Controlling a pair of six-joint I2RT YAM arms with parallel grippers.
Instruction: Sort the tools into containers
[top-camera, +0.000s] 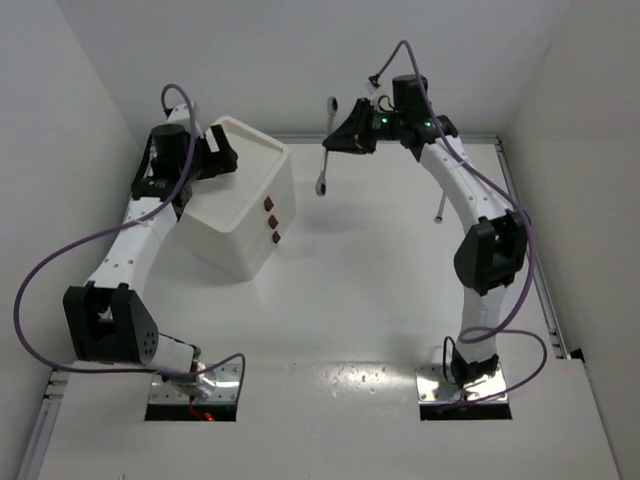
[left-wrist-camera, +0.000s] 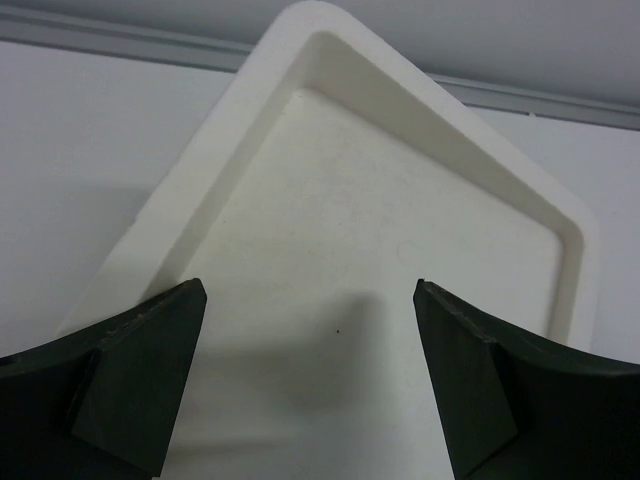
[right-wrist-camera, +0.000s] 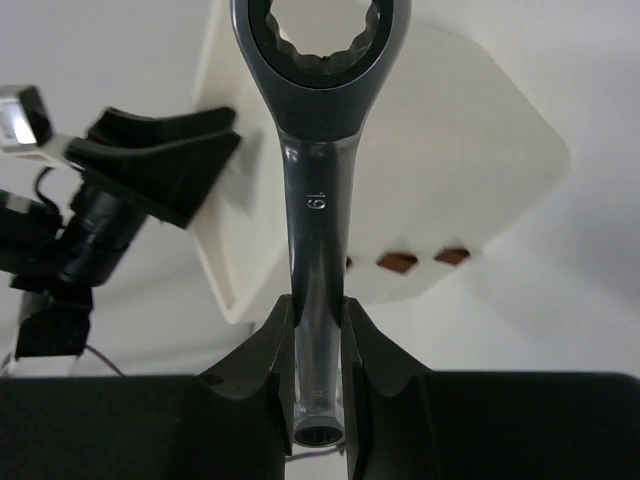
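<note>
While aloft, wrench (right-wrist-camera: 318, 200) between right fingers (right-wrist-camera: 262, 372).

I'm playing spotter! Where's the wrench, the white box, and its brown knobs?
wrench (right-wrist-camera: 318, 200): right wrist view, its shaft.
white box (top-camera: 225, 235): top external view, its side wall.
brown knobs (top-camera: 274, 221): top external view, middle knob.

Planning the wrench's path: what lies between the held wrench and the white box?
Nothing; the top view shows only bare table between the wrench and the box.
</note>
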